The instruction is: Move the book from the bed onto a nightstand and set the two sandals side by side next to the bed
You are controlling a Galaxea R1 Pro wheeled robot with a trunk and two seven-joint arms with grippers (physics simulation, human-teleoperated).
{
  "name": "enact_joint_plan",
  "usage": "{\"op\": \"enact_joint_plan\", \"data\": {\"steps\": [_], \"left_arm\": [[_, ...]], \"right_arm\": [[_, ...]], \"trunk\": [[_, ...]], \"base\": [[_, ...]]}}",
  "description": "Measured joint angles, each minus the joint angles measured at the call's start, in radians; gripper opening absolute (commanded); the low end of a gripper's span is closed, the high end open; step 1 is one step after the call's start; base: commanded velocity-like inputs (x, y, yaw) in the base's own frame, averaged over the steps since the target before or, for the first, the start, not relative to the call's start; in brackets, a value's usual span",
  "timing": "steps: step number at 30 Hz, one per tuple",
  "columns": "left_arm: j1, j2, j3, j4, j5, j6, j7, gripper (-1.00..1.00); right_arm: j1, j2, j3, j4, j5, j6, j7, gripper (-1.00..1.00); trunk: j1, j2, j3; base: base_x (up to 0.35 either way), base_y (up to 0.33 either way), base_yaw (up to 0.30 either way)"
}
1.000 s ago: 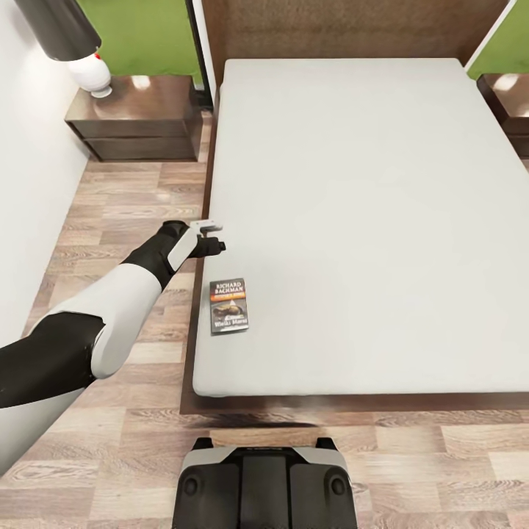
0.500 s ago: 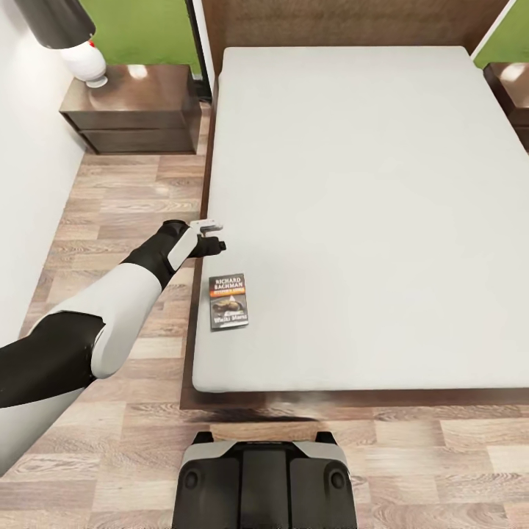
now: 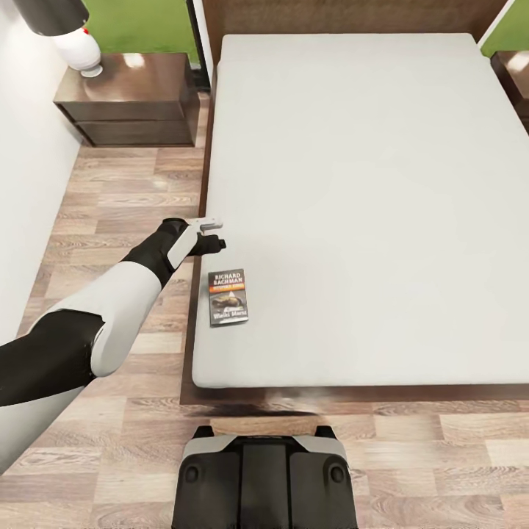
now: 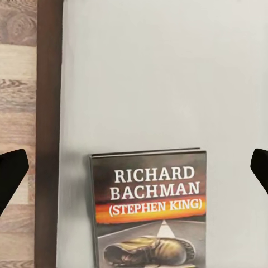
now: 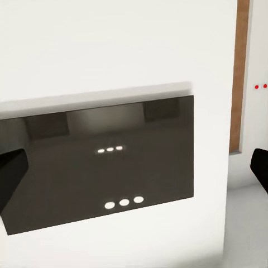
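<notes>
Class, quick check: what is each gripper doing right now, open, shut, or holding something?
Left gripper: open, empty, hovering over the bed's edge just beyond the book.
Right gripper: open, empty, fingertips wide apart, facing a dark wall panel.

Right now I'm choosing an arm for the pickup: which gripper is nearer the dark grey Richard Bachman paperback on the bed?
Left. The left gripper hovers just beyond the dark grey paperback, at the mattress edge. The right gripper faces a dark wall panel elsewhere.

the left arm (image 3: 110, 308) is showing white shells with black joints. the base (image 3: 264, 481) is wearing glossy black panels edged in grey.
</notes>
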Motion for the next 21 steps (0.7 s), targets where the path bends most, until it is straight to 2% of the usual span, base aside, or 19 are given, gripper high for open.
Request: {"op": "enact_joint_plan", "data": {"steps": [21], "left_arm": [[-0.035, 0.0, 0.0, 0.001, 0.0, 0.0, 0.0, 1.0]], "right_arm": [[0.0, 0.001, 0.001, 0.0, 0.0, -0.001, 0.0, 1.0]], "trunk": [[0.0, 0.0, -0.035]], "base": [[0.0, 0.0, 0.0]]}}
